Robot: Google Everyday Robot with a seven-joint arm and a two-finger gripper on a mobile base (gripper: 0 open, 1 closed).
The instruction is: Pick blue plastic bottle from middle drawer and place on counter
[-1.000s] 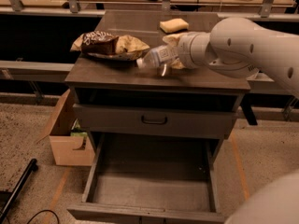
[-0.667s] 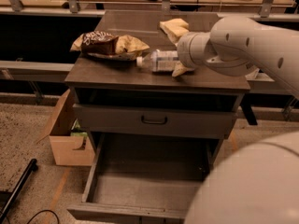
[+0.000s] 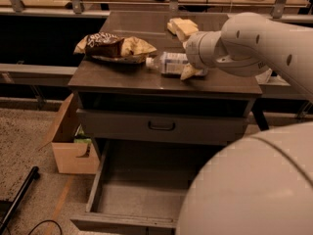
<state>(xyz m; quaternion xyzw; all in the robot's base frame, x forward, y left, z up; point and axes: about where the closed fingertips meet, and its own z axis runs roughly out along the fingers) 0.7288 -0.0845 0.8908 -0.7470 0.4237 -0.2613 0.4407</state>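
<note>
One blue plastic bottle | lying on counter | base end at end effector | clamped or apart: apart

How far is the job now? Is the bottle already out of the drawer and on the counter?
Nearly finished. Done: the blue plastic bottle lies on its side on the counter, not in the open middle drawer. In hand: the pincer is at the bottle's base end, low over the counter; it is open, not gripping. Left: probably only to pull the arm back.
</note>
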